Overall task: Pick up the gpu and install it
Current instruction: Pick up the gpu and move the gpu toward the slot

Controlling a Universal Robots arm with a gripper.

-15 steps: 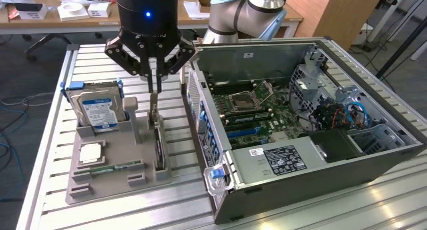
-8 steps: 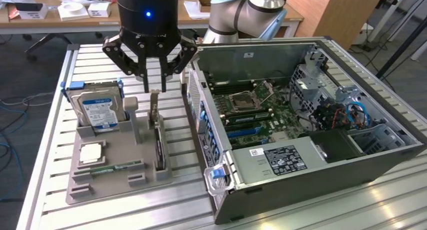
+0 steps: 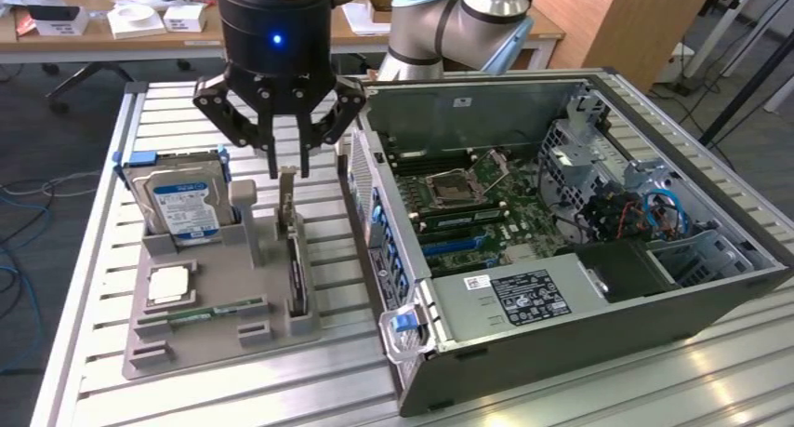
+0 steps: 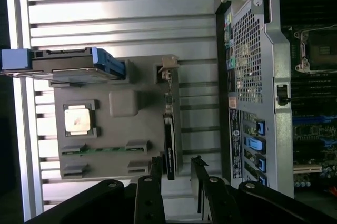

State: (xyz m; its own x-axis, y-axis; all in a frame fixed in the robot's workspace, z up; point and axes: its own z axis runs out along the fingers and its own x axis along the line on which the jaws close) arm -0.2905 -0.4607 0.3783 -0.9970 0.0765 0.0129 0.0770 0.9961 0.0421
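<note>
Jaws part open, gripping nothing, hanging just above the gpu (image 3: 296, 260), one finger each side of its top edge. Thin dark card stands on edge in a slot along the case-side edge of the grey moulded holder (image 3: 199, 339), pale metal bracket upright at one end, prob. so its flat faces can be pinched. Holder sits on ribbed metal table (image 3: 162, 120), beside open PC case (image 3: 559, 287).

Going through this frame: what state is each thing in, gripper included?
gripper: part open, above the gpu, holding nothing.
gpu: standing on edge in the holder tray, not installed.
hard drive: upright in the tray.
processor chip: lying flat in a tray recess.
memory stick: lying in its tray slot.
computer case: on its side, open, board exposed.
</note>
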